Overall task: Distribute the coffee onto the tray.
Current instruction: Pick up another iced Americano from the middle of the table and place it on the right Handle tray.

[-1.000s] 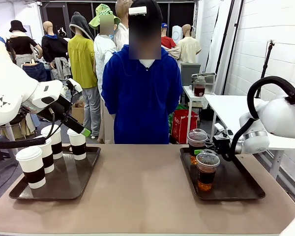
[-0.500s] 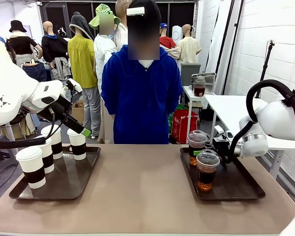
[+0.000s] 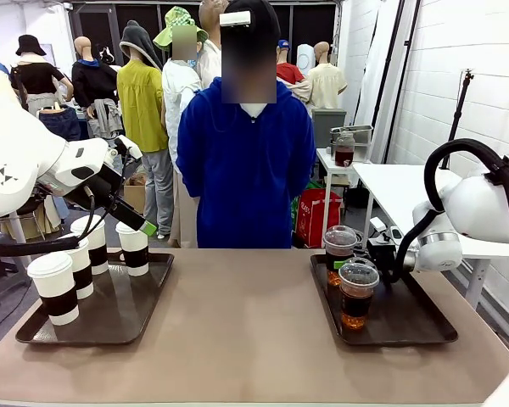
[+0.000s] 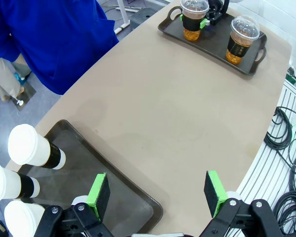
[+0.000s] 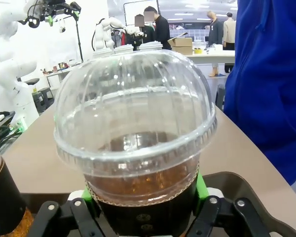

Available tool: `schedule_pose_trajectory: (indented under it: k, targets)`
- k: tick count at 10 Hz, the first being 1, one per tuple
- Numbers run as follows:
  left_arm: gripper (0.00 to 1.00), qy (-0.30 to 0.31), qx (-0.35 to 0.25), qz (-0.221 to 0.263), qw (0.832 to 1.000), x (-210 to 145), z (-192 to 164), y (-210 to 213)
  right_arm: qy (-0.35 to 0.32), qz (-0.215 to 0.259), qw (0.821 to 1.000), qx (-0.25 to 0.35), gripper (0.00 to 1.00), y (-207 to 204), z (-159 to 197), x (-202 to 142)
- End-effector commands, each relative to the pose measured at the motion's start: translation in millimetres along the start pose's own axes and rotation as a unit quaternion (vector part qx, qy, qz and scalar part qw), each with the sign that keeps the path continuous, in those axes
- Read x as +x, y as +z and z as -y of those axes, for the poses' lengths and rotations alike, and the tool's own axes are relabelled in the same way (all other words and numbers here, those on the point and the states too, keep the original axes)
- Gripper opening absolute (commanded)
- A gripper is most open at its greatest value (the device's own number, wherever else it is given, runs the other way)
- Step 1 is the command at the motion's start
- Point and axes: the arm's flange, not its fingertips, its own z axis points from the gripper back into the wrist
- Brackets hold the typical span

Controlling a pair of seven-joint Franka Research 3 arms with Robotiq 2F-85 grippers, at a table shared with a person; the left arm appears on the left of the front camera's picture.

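Two clear dome-lidded cups of iced coffee stand on the right tray (image 3: 407, 326): a far cup (image 3: 340, 246) and a near cup (image 3: 357, 292). My right gripper (image 3: 361, 248) reaches in from the right, and its green pads (image 5: 201, 188) lie against the far cup's (image 5: 138, 148) sides. Several white paper cups with dark sleeves (image 3: 53, 287) (image 3: 134, 246) stand on the left tray (image 3: 110, 318). My left gripper (image 3: 142, 224) hovers over them, open and holding nothing (image 4: 158, 190).
A person in a blue top (image 3: 244, 165) stands at the table's far edge, between the trays. The brown tabletop (image 3: 246, 331) stretches between both trays. Black cables (image 4: 286, 143) lie on the floor beside the table. A white side table (image 3: 407, 191) stands behind the right arm.
The far iced cup has sunk slightly onto the right tray with my right gripper around it. The left arm has not moved.
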Motion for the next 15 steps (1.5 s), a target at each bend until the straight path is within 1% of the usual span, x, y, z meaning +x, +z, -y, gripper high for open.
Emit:
schedule_pose_trajectory:
  k: [1, 6, 10, 13, 14, 15]
  targets:
    - [1.00, 0.002, -0.002, 0.002, 1.000, -1, -1, 1, -0.009, 0.003, 1.000, -0.007, 1.00, 1, 5, 2]
    - [1.00, 0.002, -0.002, 0.002, 1.000, -1, -1, 1, -0.026, -0.008, 0.999, -0.024, 1.00, 13, -5, 2]
    - [1.00, 0.002, -0.002, 0.002, 1.000, -1, -1, 1, -0.033, -0.012, 0.998, -0.059, 1.00, 47, -24, 2]
    - [1.00, 0.002, -0.002, 0.002, 1.000, -1, -1, 1, -0.041, -0.013, 0.995, -0.095, 1.00, 80, -44, 1]
    - [1.00, 0.002, -0.002, 0.002, 1.000, -1, -1, 1, -0.044, -0.019, 0.992, -0.115, 1.00, 83, -47, 1]
    - [1.00, 0.002, -0.002, 0.002, 1.000, -1, -1, 1, -0.036, -0.011, 0.997, -0.073, 1.00, 80, -32, -4]
